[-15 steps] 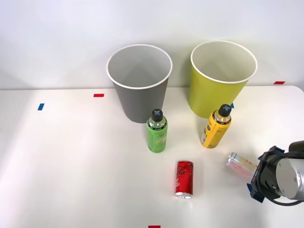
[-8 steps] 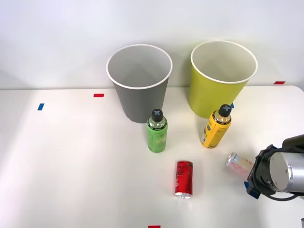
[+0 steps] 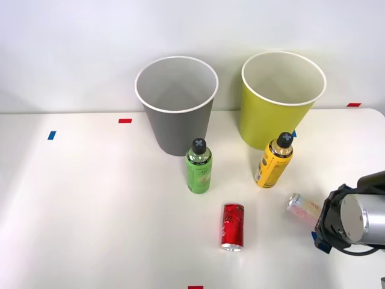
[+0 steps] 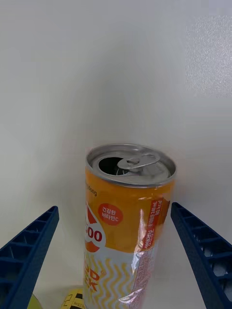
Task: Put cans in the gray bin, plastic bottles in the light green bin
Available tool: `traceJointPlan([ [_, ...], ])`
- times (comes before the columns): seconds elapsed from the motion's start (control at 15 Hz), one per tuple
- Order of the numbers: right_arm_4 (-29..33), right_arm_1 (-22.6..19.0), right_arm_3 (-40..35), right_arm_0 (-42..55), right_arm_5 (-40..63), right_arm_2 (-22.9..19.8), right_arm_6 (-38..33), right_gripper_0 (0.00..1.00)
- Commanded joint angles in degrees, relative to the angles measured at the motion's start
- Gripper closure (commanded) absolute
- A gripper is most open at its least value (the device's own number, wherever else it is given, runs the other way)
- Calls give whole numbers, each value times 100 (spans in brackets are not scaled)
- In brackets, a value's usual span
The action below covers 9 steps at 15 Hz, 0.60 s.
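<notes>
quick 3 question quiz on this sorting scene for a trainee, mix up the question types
1. True or false: the red can lies on its side on the table.
2. Which bin stands nearer the yellow-orange bottle? A) gray bin B) light green bin
3. Fill in: the right end effector is open with the pale can ____ its fingers.

Key
1. True
2. B
3. between; neither finger touches it.
</notes>
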Motion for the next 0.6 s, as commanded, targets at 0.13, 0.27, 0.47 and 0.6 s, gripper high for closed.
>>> traceJointPlan([
  [0.13,-1,1,2,27,0,38,67,20],
  [0.27,-19,1,2,27,0,56,67,20],
  [0.47,34,80,2,18,-26,82,67,20],
  [0.6,69,124,2,27,-52,82,93,20],
])
